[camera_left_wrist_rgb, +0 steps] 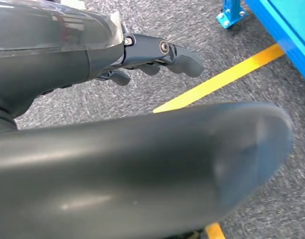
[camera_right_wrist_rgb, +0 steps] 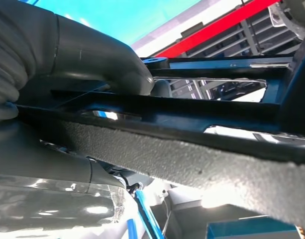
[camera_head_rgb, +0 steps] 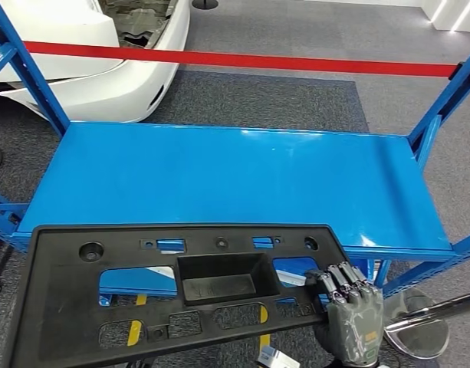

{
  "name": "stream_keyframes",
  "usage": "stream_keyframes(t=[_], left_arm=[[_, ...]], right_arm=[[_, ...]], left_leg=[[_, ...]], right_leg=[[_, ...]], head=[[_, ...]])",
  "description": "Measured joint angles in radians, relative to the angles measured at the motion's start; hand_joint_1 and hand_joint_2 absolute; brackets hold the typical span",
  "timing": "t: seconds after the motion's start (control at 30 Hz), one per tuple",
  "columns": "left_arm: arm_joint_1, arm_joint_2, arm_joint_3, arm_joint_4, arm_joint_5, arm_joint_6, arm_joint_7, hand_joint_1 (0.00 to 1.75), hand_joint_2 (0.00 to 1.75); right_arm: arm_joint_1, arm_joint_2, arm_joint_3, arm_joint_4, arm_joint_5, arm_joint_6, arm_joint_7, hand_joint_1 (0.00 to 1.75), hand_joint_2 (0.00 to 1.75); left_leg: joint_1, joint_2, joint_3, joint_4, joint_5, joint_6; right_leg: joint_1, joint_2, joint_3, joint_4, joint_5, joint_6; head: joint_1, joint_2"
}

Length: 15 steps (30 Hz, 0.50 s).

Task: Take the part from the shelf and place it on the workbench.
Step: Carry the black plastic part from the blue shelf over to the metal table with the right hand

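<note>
A long black plastic part (camera_head_rgb: 64, 284) with cut-outs and a central recess hangs level in front of the blue bench top (camera_head_rgb: 232, 180), its far edge overlapping the bench's near edge. My right hand (camera_head_rgb: 351, 318) grips the part's right end from below, fingers curled over its rim. In the right wrist view the thumb (camera_right_wrist_rgb: 98, 59) lies over the part's textured edge (camera_right_wrist_rgb: 218, 159). In the left wrist view my left hand (camera_left_wrist_rgb: 162, 164) hovers over the carpet, thumb and fingers (camera_left_wrist_rgb: 180, 59) apart with nothing between them.
Blue uprights stand at the bench's far left (camera_head_rgb: 30, 69) and far right (camera_head_rgb: 446, 100). Red barrier tape (camera_head_rgb: 278, 61) runs behind, with a white car body (camera_head_rgb: 105, 69) beyond it. A yellow floor line (camera_left_wrist_rgb: 218, 79) crosses the grey carpet. A shiny metal object (camera_head_rgb: 423, 330) sits lower right.
</note>
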<state>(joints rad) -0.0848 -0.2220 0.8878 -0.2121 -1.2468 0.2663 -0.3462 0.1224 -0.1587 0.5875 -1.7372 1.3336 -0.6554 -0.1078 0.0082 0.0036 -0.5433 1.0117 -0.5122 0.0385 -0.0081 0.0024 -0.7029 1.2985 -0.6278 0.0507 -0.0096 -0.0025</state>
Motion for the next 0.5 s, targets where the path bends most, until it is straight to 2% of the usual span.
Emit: stream_keyframes(t=[0.03, 0.07, 0.13, 0.17, 0.2, 0.3, 0.37, 0.43, 0.5], left_arm=[[0.000, 0.000, 0.000, 0.000, 0.000, 0.000, 0.000, 0.00, 0.00], [0.001, 0.000, 0.000, 0.000, 0.000, 0.000, 0.000, 0.00, 0.00], [0.000, 0.000, 0.000, 0.000, 0.000, 0.000, 0.000, 0.00, 0.00], [0.000, -0.001, 0.000, 0.000, 0.000, 0.000, 0.000, 0.00, 0.00], [-0.001, -0.002, 0.000, 0.000, 0.000, 0.000, 0.000, 0.00, 0.00], [-0.002, -0.004, 0.000, 0.000, 0.000, -0.002, 0.000, 0.00, 0.00], [-0.002, -0.005, 0.000, 0.000, 0.000, -0.003, 0.000, 0.00, 0.00], [-0.003, -0.005, 0.000, 0.000, 0.000, -0.003, -0.001, 0.00, 0.00], [-0.003, -0.005, 0.000, 0.000, -0.001, -0.011, -0.005, 0.00, 0.00]], right_arm=[[0.001, 0.000, 0.000, 0.001, 0.000, 0.000, 0.000, 1.75, 1.75], [0.001, 0.000, 0.000, 0.002, 0.000, 0.000, 0.000, 1.75, 1.75], [0.000, 0.000, 0.000, 0.002, 0.000, 0.000, 0.000, 1.75, 1.75], [-0.001, 0.000, 0.000, 0.002, 0.000, 0.000, 0.000, 1.75, 1.75], [-0.001, 0.000, 0.000, 0.002, 0.000, 0.000, 0.000, 1.75, 1.75], [-0.001, 0.000, -0.002, 0.001, -0.001, 0.000, 0.000, 1.75, 1.75], [-0.002, 0.001, -0.004, 0.001, -0.002, 0.000, 0.000, 1.75, 1.75], [-0.004, 0.003, -0.005, 0.001, -0.004, 0.001, 0.000, 1.75, 1.75], [-0.005, 0.004, -0.005, 0.002, -0.007, 0.001, -0.001, 1.75, 1.75]], left_leg=[[-0.002, 0.000, -0.002, 0.000, 0.002, 0.000], [-0.004, 0.000, -0.003, 0.000, 0.004, 0.001], [-0.007, 0.000, -0.003, 0.000, 0.006, 0.000], [-0.008, -0.001, -0.004, 0.000, 0.007, -0.002], [-0.009, -0.001, -0.006, 0.001, 0.009, -0.005], [-0.008, 0.000, -0.016, 0.001, 0.018, -0.020], [-0.008, -0.001, -0.023, 0.012, 0.004, -0.029], [-0.004, -0.002, -0.052, 0.087, -0.058, -0.040], [0.001, -0.002, -0.102, 0.221, -0.128, -0.051]], right_leg=[[0.000, 0.000, 0.012, -0.003, 0.007, -0.001], [0.001, 0.000, 0.045, -0.050, 0.032, -0.005], [0.005, 0.000, 0.129, -0.194, 0.089, -0.018], [0.007, 0.000, 0.161, -0.250, 0.104, -0.026], [0.009, 0.001, 0.176, -0.283, 0.111, -0.032], [0.014, 0.001, 0.176, -0.306, 0.117, -0.042], [0.009, -0.003, 0.173, -0.317, 0.128, -0.053], [0.003, -0.008, 0.166, -0.325, 0.140, -0.063], [0.003, -0.008, 0.151, -0.322, 0.146, -0.064]], head=[[0.000, 0.000], [0.000, 0.000], [0.000, 0.000], [-0.001, 0.000], [-0.001, 0.000], [-0.001, 0.000], [-0.002, 0.000], [-0.003, 0.000], [-0.004, 0.000]])
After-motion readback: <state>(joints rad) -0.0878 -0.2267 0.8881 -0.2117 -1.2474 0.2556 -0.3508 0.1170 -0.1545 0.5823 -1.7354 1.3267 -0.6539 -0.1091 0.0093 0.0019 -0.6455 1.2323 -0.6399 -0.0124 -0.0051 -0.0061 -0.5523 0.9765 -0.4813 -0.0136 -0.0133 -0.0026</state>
